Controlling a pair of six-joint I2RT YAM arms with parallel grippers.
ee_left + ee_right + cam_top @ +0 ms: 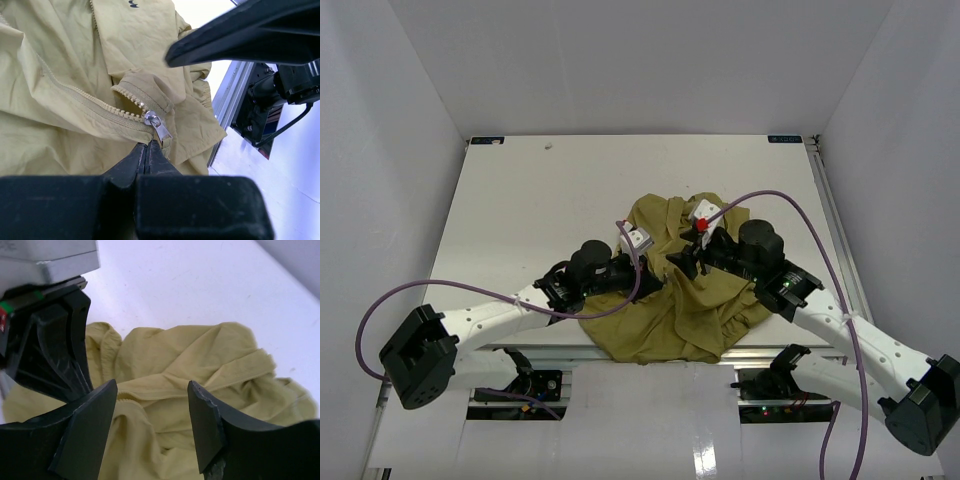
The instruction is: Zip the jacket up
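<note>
The olive-yellow jacket (685, 300) lies crumpled on the white table near its front edge, between my two arms. In the left wrist view its zipper runs diagonally down to a silver slider (152, 120) with the pull tab hanging below it. My left gripper (148, 145) is shut, its tips pinching the jacket (60, 75) hem just under the slider. My right gripper (152, 425) hovers open over folds of the jacket (200, 355), with nothing between its fingers. From above, the right gripper (688, 262) faces the left gripper (656, 270) closely across the cloth.
The white table (570, 190) stretches behind the jacket, with a metal rail (825, 200) along its right side. Purple cables (790, 205) loop over both arms. The left gripper's black body (50, 350) stands close to the right gripper's left finger.
</note>
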